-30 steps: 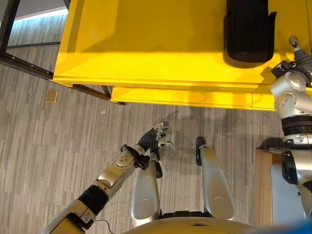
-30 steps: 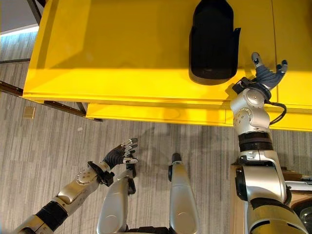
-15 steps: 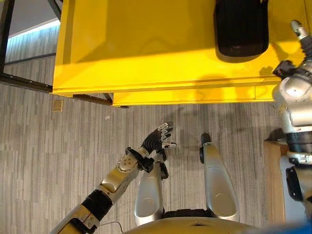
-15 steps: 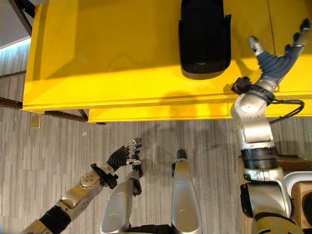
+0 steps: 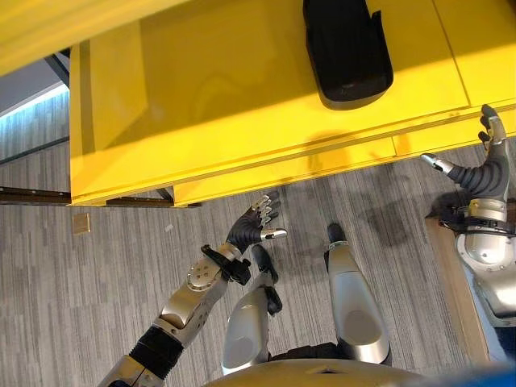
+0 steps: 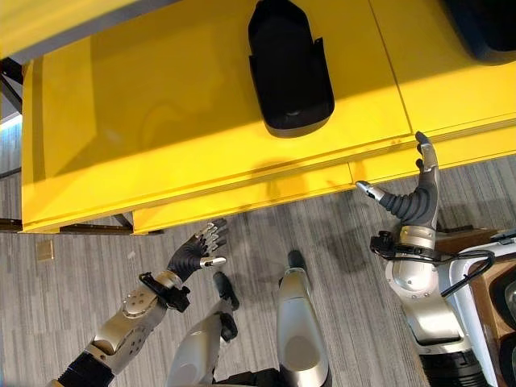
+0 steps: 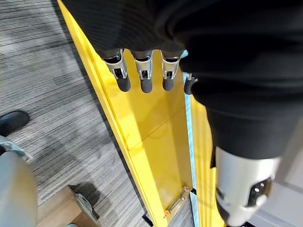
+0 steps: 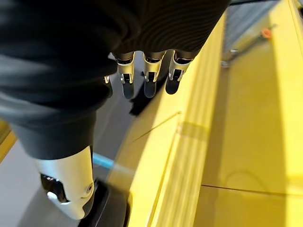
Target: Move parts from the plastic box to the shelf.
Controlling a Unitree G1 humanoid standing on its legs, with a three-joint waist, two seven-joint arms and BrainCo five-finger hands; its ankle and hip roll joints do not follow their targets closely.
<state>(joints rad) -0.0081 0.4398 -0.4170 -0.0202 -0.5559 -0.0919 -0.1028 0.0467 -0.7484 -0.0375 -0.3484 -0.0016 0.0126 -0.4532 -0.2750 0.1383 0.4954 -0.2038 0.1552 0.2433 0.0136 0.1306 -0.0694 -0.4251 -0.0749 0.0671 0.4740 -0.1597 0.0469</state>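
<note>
— What's closest to you on the feed?

— My left hand (image 5: 256, 228), low over the grey plank floor (image 5: 97, 274), fingers loosely spread and holding nothing. In its own wrist view the fingers (image 7: 142, 75) hang straight, side by side, with the yellow shelf's edge (image 7: 156, 156) running past them.

— And the right?

— My right hand (image 6: 413, 201) is raised off to that side, thumb splayed wide from the fingers, also empty — it sits just short of the front lip of the yellow shelf (image 6: 201, 137). The right wrist view shows its fingers (image 8: 147, 75) straight in a row beside the yellow surface.

— Where's the part?

— One black moulded part (image 6: 289, 66) lies on the shelf top, near its front edge, well apart from both hands. Further along to the right another dark shape (image 6: 488, 24) pokes into the corner of the right eye view (cut off, so I can't tell what it is).

— Anything else nearby?

— A wooden-edged surface (image 5: 451, 282) beside my right arm, and a small tan square (image 5: 81, 223) on the floor under the shelf's left end.
</note>
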